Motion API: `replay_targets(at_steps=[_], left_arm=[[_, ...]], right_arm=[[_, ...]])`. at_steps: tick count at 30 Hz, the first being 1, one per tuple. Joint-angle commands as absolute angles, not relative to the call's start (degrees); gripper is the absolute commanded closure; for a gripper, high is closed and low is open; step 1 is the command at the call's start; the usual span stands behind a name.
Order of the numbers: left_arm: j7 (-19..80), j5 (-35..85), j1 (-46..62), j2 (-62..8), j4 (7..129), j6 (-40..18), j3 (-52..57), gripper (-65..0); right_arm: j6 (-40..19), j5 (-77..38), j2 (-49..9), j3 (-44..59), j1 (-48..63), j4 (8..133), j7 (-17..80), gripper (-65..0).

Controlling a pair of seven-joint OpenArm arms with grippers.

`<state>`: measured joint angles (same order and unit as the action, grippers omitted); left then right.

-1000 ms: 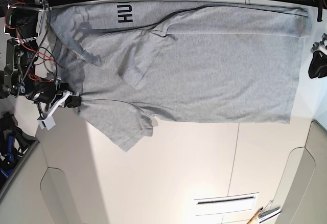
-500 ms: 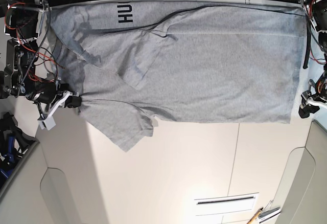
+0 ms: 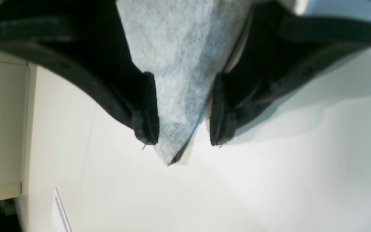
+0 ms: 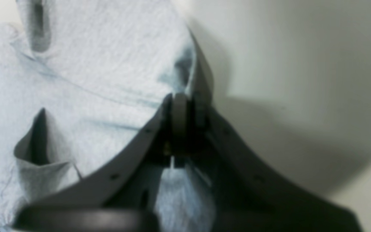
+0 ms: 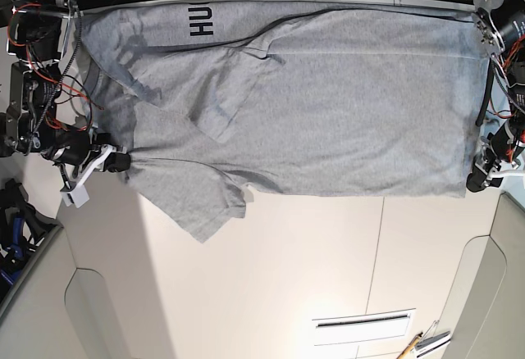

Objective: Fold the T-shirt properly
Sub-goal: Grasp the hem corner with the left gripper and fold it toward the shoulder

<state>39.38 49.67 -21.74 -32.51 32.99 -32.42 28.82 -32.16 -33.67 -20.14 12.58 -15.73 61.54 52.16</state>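
The T-shirt (image 5: 312, 105) lies half-folded, pinched at one end and straddled at the other.
My right gripper (image 4: 179, 106) is clamped tight on a fold of grey cloth at the shoulder end, beside the loose sleeve (image 5: 201, 207); my left gripper (image 3: 183, 112) stands part open, a hem corner poking between its pads (image 3: 148, 109) but not yet gripped. Outward from there, the shirt sprawls across the pale table (image 5: 328, 277), one long side already turned over so black lettering (image 5: 199, 21) shows near the far edge. I judge one lengthwise fold made; the near side, that sleeve and the crosswise folds remain. Beyond the cloth: bare cream top with seam lines, a slotted vent (image 5: 365, 323), dark clutter behind.
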Motion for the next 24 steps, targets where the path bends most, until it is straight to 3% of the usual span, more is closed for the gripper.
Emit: replay_targets(at_steps=[1,16,22,24], left_arm=[[39.18,49.93,-22.87,-33.61,33.56,-33.56,28.82,-29.7],[36.01,44.45,-25.74,-33.5,33.56,-33.65,17.1,-28.5],[35.46,44.47,-25.87,-33.52,33.58,-33.67,17.1,-2.5],[34.83,44.49,-25.87,-33.71,33.58,-33.76,17.12,0.0]], right_arm=[[-32.18,-33.63,-20.88,12.8,-16.62,62.06,52.34,0.0],[-32.18,-33.63,-20.78,12.8,-16.62,62.08,52.34,0.0],[-32.18,-33.89,-20.8,12.8,-16.64,62.17,52.31,0.0],[-32.18,-35.2,-20.88,12.8,-16.64,62.92,52.31,0.0]])
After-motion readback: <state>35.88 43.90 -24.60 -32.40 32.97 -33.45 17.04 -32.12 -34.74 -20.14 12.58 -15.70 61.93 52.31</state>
